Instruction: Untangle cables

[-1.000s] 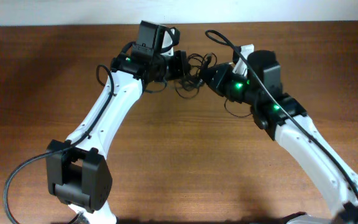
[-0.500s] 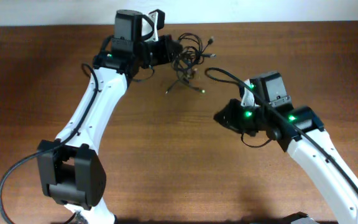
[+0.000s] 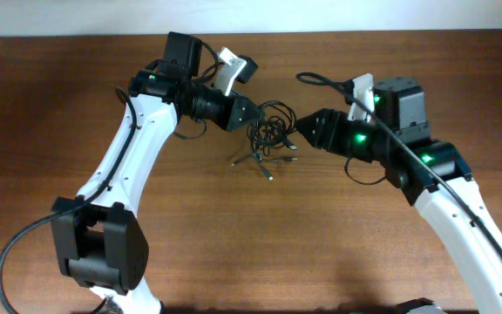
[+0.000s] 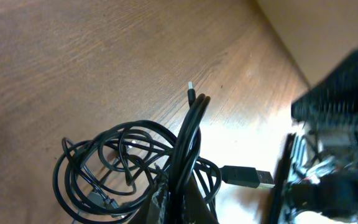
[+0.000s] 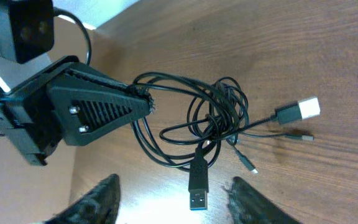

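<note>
The cables (image 3: 268,138) are a bunch of thin black loops hanging from my left gripper (image 3: 253,116), which is shut on a few strands at the bunch's left side. In the left wrist view the strands run up between the pinched jaws of the left gripper (image 4: 180,202), with loops (image 4: 104,165) spilling left and a black USB plug (image 4: 247,176) lying to the right. My right gripper (image 3: 301,133) stands open just right of the bunch. In the right wrist view the USB plug (image 5: 197,186) lies between the spread fingers of the right gripper (image 5: 176,205), untouched. A white-tipped plug (image 5: 303,111) trails right.
The wooden table (image 3: 234,227) stretches wide in front of both arms. A pale wall edge runs along the back. The right arm's own thick black cable (image 3: 321,78) arcs above its wrist. Two thin plug ends (image 3: 264,167) hang in the air below the bunch.
My right gripper pulled away shut to the lower right, then came back to the bunch with its jaws open. The left gripper carried the bunch slightly back toward me.
</note>
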